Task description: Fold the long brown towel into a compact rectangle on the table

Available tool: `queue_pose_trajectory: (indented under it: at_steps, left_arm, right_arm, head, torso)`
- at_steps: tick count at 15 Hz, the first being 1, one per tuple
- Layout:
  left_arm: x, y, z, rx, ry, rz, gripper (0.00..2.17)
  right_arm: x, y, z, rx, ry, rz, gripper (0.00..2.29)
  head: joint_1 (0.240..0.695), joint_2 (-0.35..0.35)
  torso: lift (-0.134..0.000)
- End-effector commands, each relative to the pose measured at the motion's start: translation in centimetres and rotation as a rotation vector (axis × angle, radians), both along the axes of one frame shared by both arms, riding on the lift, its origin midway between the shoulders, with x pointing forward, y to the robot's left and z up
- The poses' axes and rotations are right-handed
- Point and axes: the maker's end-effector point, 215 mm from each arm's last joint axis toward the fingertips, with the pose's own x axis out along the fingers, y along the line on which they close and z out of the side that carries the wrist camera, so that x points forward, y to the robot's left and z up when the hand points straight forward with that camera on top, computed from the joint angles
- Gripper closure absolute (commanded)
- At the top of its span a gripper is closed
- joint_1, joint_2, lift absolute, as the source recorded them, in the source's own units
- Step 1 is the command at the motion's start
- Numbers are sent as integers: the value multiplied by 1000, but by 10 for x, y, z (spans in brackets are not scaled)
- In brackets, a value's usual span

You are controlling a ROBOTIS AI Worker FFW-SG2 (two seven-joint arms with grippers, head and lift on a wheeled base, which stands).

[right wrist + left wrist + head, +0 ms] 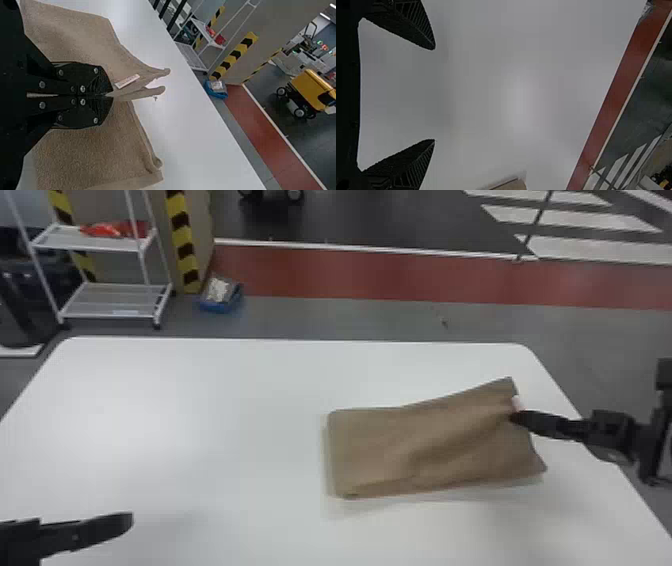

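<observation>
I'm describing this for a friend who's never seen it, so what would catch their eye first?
Probably the brown towel, lying folded on the right side of the white table. Next, the black right gripper, shut on the towel's edge beside a small pale tag.

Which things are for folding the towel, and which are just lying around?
For the folding:
- brown towel
- white table under it
- right tool, pinching the towel's edge
- left tool, open above the table

Just lying about:
- white rack
- red thing on the rack
- blue box on the floor
- yellow cart
</observation>
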Motion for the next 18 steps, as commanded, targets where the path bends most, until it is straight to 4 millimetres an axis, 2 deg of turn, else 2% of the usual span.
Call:
queue_pose_trajectory:
  at_steps: [1,4,7,9,10,12,14,18]
  left_arm:
    - [-5,0,-4,-2,16,1,43]
    - [-5,0,-4,4,13,2,43]
    - [-4,1,-4,11,15,2,46]
    - [-2,4,-3,16,12,6,46]
    - [-3,5,-3,14,13,6,46]
    - [-5,5,-6,9,21,7,46]
    - [-4,2,-6,7,20,4,46]
    - [-4,5,-8,10,24,9,46]
  right_arm:
    - [1,-5,-29,0,28,-16,1328]
    - [3,-1,-32,4,25,-13,1328]
    - [2,-7,-22,10,21,-20,1328]
    - [2,-41,9,-3,-15,-65,1328]
    - [3,-52,16,-8,-19,-78,1328]
    - [-2,-53,-17,-13,30,-90,1328]
    - [2,-40,-38,-20,47,-73,1328]
    - [2,-30,-41,-9,56,-62,1328]
  head:
    - [695,-157]
    - [695,-169]
    - [695,-165]
    - [695,-167]
    - [695,-183]
    - [695,-208]
    - [695,-224]
    - [695,-207]
  torso:
    - [-123]
    - [-123]
    - [-123]
    - [-123]
    - [-123]
    - [-123]
    - [-123]
    - [-123]
